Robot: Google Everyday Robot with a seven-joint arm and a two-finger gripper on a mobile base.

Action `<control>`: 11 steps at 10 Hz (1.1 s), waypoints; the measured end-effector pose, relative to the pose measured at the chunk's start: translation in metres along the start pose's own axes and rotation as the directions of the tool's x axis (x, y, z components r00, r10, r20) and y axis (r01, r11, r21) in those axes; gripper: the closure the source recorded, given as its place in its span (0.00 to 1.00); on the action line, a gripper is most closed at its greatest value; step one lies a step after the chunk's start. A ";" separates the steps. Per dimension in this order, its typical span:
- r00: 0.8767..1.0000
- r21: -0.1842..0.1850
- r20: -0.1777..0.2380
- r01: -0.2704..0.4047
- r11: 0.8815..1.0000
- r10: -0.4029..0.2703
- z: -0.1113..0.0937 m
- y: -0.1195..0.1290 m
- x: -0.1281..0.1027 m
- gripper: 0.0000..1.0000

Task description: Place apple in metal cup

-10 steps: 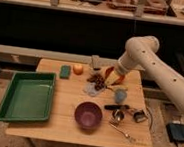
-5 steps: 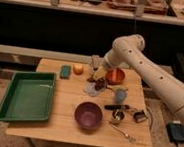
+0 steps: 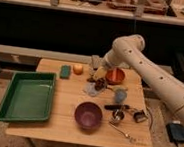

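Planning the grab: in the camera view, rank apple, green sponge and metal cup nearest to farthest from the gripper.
The gripper is over the table, near its back edge.
1. Apple, just left of it.
2. Green sponge, farther left.
3. Metal cup, front right.

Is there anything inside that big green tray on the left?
Nothing shows: the green tray looks bare inside, though its near wall hides a thin strip. The apple sits outside on the table, and the gripper, open, hangs just beside it.
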 end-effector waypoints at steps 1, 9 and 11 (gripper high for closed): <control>0.999 -0.010 -0.046 0.014 1.000 -0.014 -0.002 0.006 0.007 0.20; 0.940 -0.266 -0.178 0.238 0.934 -0.290 0.001 0.037 0.097 0.20; 0.919 -0.277 -0.165 0.305 0.911 -0.358 0.014 0.043 0.120 0.20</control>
